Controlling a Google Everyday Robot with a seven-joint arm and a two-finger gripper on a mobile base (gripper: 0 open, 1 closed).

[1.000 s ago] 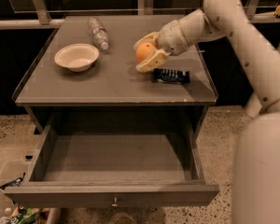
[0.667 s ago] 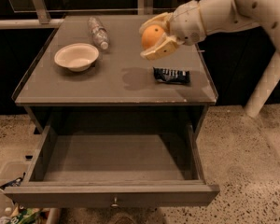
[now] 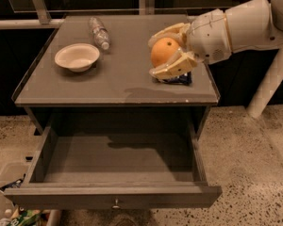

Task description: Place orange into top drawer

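My gripper (image 3: 156, 51) is shut on the orange (image 3: 163, 51), a round orange fruit, and holds it in the air above the right part of the cabinet top (image 3: 122, 74). The white arm reaches in from the upper right. The top drawer (image 3: 115, 166) is pulled wide open below the cabinet top, and its grey inside shows nothing in it. A small metal knob (image 3: 116, 203) sits at the centre of its front panel. The orange hangs above the counter, short of the drawer opening.
A white bowl (image 3: 77, 56) sits on the left of the cabinet top. A clear plastic bottle (image 3: 98, 31) lies behind it. A dark snack packet (image 3: 180, 79) lies under the gripper. A rail runs along the back. Speckled floor surrounds the cabinet, with a bin of items (image 3: 14, 215) at lower left.
The gripper has lifted the orange off the cabinet top and carries it higher, while the arm's shoulder has left the frame.
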